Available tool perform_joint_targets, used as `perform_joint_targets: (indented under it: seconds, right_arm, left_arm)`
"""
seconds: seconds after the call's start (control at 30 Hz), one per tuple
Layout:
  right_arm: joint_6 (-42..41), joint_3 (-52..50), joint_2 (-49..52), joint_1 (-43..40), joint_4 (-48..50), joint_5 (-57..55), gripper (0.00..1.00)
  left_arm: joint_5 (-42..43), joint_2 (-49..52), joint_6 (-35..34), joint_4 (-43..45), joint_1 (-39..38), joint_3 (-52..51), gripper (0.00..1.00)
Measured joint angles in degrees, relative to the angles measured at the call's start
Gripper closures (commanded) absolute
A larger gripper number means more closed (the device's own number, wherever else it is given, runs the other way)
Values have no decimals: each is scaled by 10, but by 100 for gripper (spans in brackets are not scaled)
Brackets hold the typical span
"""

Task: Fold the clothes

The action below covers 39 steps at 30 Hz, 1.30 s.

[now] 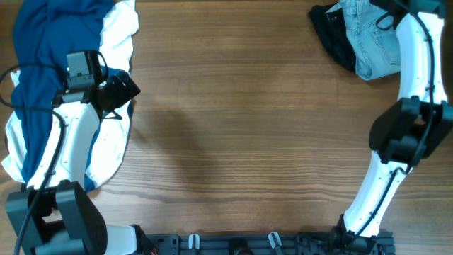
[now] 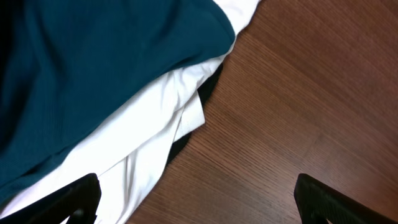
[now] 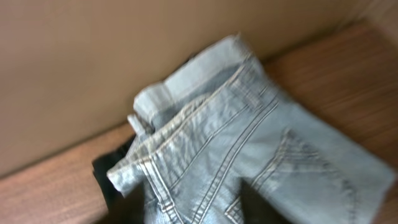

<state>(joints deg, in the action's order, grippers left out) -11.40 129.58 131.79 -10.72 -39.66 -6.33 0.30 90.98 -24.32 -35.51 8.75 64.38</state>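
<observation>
Overhead: a brown wood-grain table [image 1: 241,134] shows bare wood across its whole middle, from near edge to far edge. The clothes lie only along the left side and at the far right corner. Along the left side a dark-blue soft garment [image 1: 49,42] lies on top of a white garment [image 1: 117,39]. The white cloth runs down the left edge, partly under the white left arm [image 1: 71,142]. The left fingers [image 1: 124,91] sit at the pile's inner edge, pointing toward the open wood. At the far right corner the pale-blue faded denim shorts [image 1: 371,42] lie touching a black garment [image 1: 333,35] on their left. The white right arm [image 1: 414,57] reaches along the right edge to that corner. Its end meets the far edge above the shorts, and I cannot tell how its fingers stand.

Left wrist: the left fingers [image 2: 196,190] are spread wide, with nothing between them. The dark-blue garment [image 2: 93,74] overlaps the white one [image 2: 155,137], whose hem ends on bare table [image 2: 292,106] that fills the right side.

Right wrist: the image is slightly blurred. The denim shorts [image 3: 249,149] lie bunched against a tan wall [image 3: 124,50], with waistband and stitched pocket seams uppermost. The black garment [image 3: 115,177] peeks out at their left.
</observation>
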Motion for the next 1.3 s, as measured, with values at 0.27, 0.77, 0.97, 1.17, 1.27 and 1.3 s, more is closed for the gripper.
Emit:
perform_joint_targets:
  seconds: [0.27, 0.77, 0.97, 1.17, 1.27, 1.3]
  right_arm:
    - [0, 0, 140, 23, 76, 26, 96]
    - [3, -8, -22, 38, -76, 204, 0]
    - [-161, 1, -255, 74, -174, 327, 0]
    - [-423, 3, -313, 78, -190, 343, 0]
    - [-463, 2, -311, 68, -265, 327, 0]
    - [-464, 1, -311, 64, -303, 312, 0]
  left_arm:
    - [0, 0, 0, 2, 0, 0, 0]
    - [0, 0, 0, -2, 0, 0, 0]
    - [0, 0, 0, -2, 0, 0, 0]
    - [0, 0, 0, -2, 0, 0, 0]
    - [0, 0, 0, -2, 0, 0, 0]
    - [0, 0, 0, -2, 0, 0, 0]
